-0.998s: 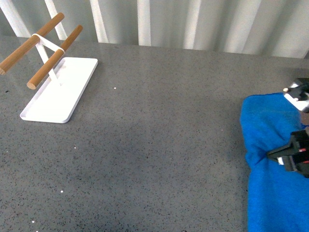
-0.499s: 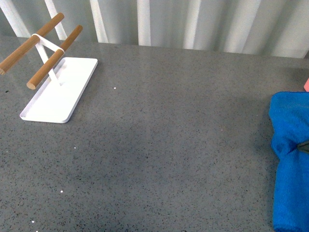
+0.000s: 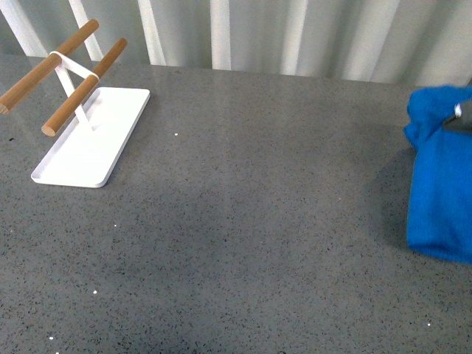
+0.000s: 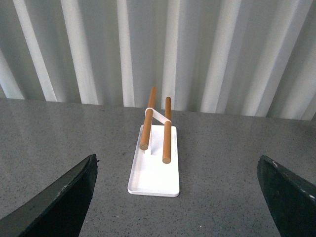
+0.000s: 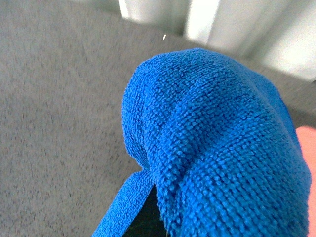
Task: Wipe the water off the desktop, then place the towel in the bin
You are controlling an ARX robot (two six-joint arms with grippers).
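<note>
1. Desktop (image 3: 243, 236) of dark, speckled grey is stretching across the whole scene, meeting a pale ribbed wall (image 3: 258, 33) at the far side.
2. At far left, a white tray (image 3: 77, 162) is lying flat on the grey surface. It is carrying a white stand (image 3: 82, 112) that is holding two wooden rods (image 3: 82, 90) tilted above it.
3. The left gripper (image 4: 176, 158) is hovering over the surface on the near side of the tray, its two dark fingers (image 4: 59, 197) spread wide with nothing between them.
4. At the right edge, well apart from the tray, the bright blue towel (image 3: 442, 184) is hanging in a bunched fold and casting a soft shadow on the grey just to its left.
5. The right gripper (image 3: 462, 112) is clamping the towel near its top. Only a sliver of metal is showing in the front view, and the fuzzy cloth is draping over the fingers in the right wrist view.
</note>
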